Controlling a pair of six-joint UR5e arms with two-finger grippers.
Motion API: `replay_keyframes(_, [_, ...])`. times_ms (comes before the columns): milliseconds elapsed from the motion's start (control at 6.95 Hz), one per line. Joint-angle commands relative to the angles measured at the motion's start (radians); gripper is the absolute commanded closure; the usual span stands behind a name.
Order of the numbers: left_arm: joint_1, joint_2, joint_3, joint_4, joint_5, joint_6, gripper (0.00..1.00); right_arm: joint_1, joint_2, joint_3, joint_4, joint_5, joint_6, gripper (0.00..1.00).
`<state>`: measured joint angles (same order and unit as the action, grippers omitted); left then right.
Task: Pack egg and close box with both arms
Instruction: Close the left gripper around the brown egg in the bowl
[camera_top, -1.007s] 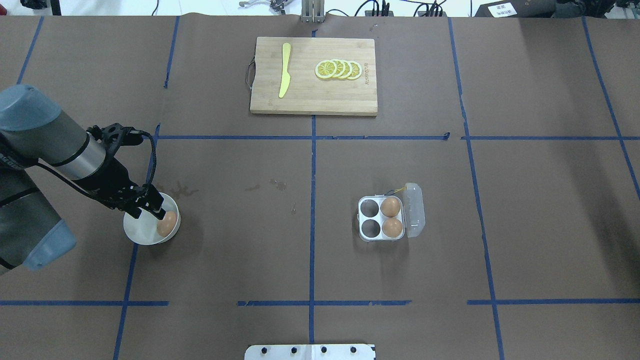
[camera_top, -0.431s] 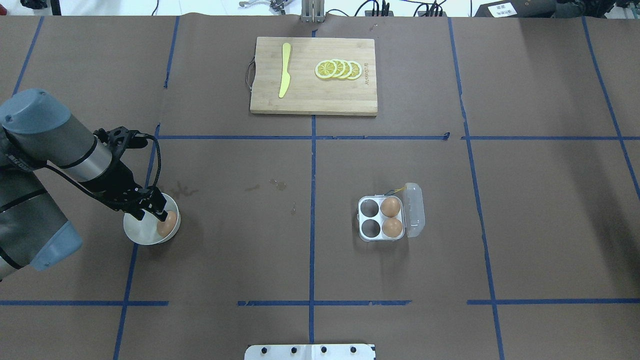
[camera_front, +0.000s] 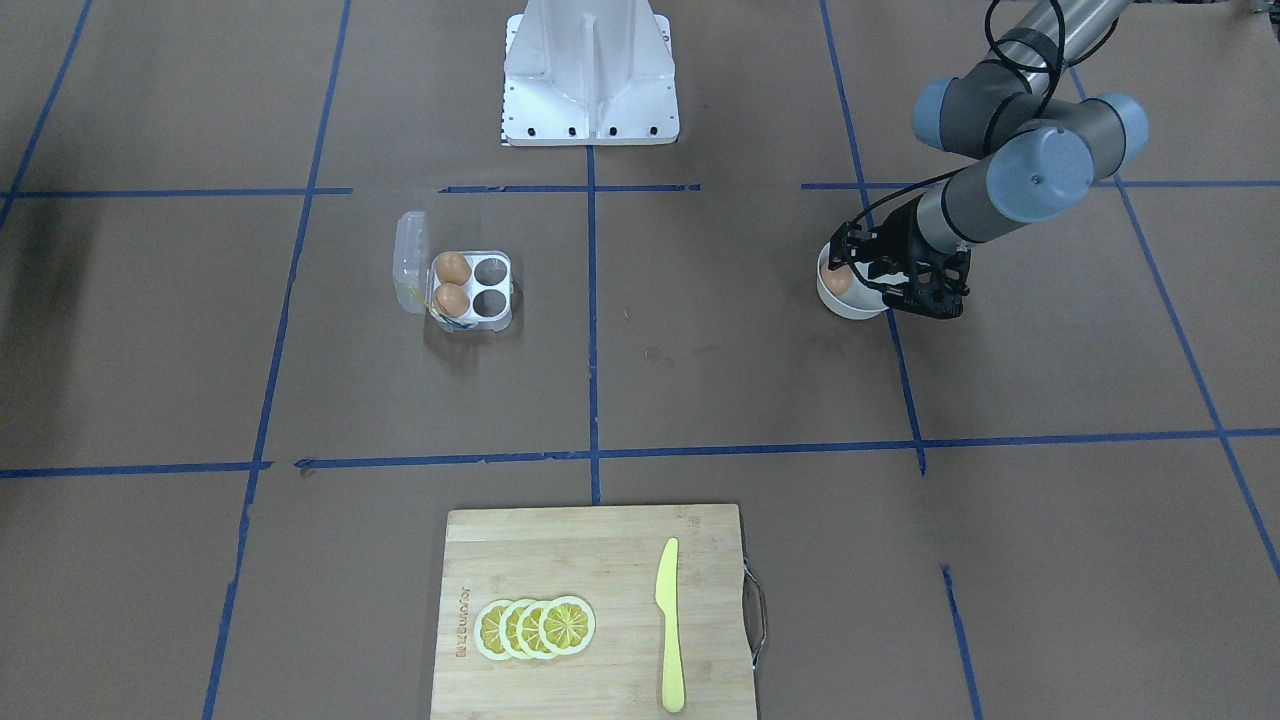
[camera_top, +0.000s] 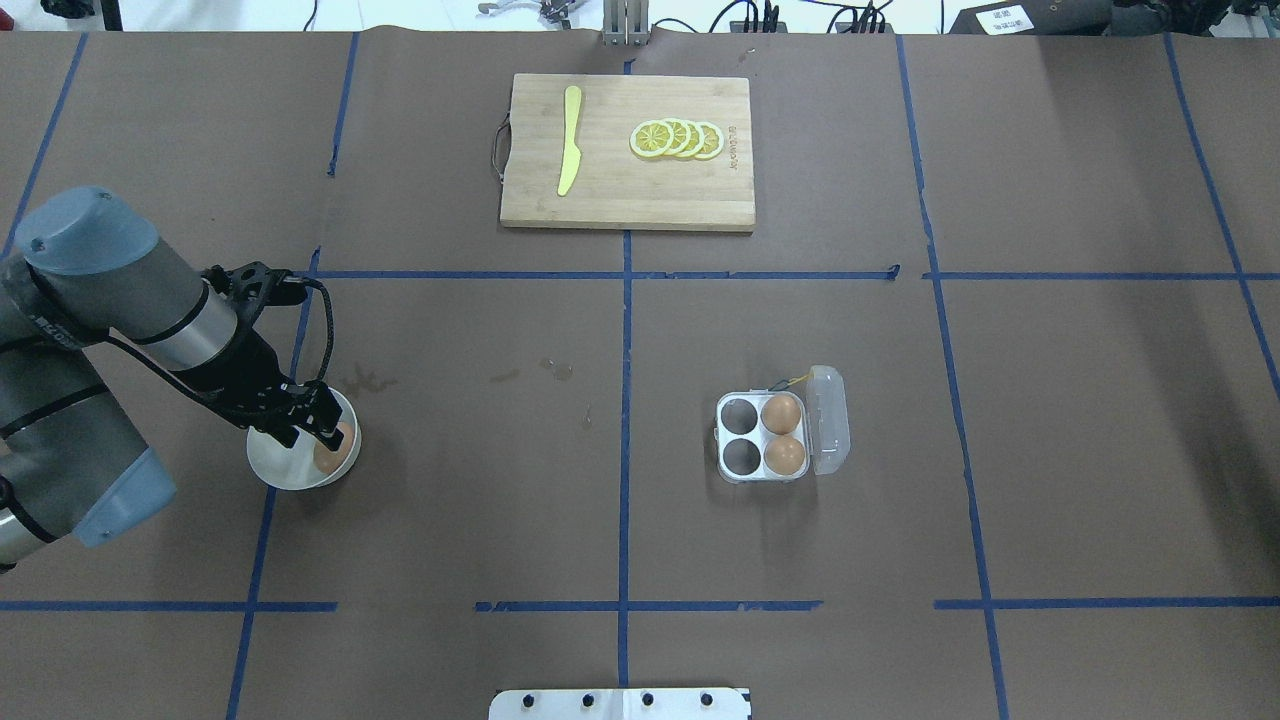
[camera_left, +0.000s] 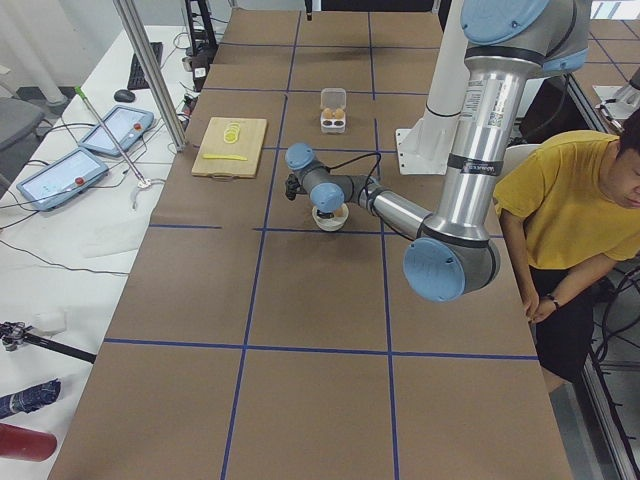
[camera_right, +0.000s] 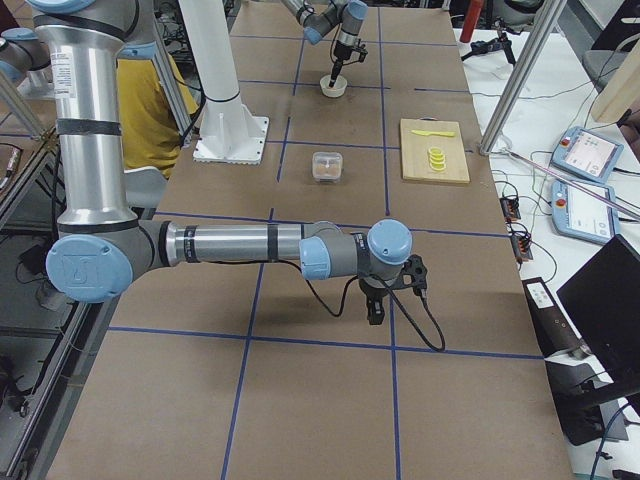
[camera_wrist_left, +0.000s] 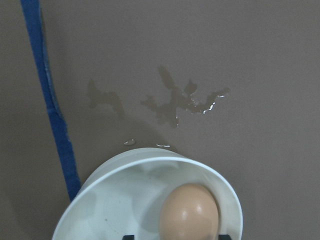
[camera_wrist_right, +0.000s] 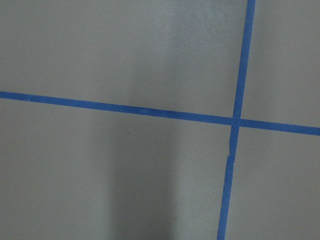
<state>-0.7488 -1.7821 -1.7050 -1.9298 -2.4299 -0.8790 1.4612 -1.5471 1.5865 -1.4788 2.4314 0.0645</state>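
One orange-brown egg (camera_top: 337, 455) lies in a round white bowl (camera_top: 268, 462) at the table's left. It also shows in the left wrist view (camera_wrist_left: 189, 212) and in the front view (camera_front: 838, 283). My left gripper (camera_top: 320, 434) reaches down into the bowl. It is open, with a fingertip on each side of the egg. The clear box (camera_top: 719, 438) stands right of centre with its lid (camera_top: 830, 420) open to the right. It holds two eggs (camera_top: 781, 412) (camera_top: 786, 455), and its two left cells are empty. My right gripper (camera_right: 375, 316) hangs over bare table far to the right; I cannot tell whether it is open or shut.
A wooden cutting board (camera_top: 626, 190) with a yellow knife (camera_top: 569, 140) and lemon slices (camera_top: 678, 139) lies at the far centre. The white robot base (camera_front: 590, 80) stands at the near edge. A wet stain (camera_wrist_left: 180, 102) marks the table beyond the bowl. A person in yellow (camera_left: 565, 200) sits beside the robot.
My left arm has barely moved, only slightly lower, and its fingers were already over the egg in the bowl. The box and its eggs have not moved.
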Motion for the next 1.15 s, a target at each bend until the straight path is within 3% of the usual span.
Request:
replay_keyframes(0, [0.003,-0.003,0.005,0.000,0.000,0.002,0.39,-0.001,0.001,-0.002,0.000,0.002,0.000,0.00])
replay_keyframes(719, [0.023,-0.020,0.024,0.000,0.002,0.002,0.40,-0.001,0.001,-0.013,0.000,0.000,-0.002,0.00])
replay_keyframes(1007, [0.026,-0.025,0.027,0.000,0.021,0.003,0.47,0.001,0.005,-0.020,0.000,0.002,0.000,0.00])
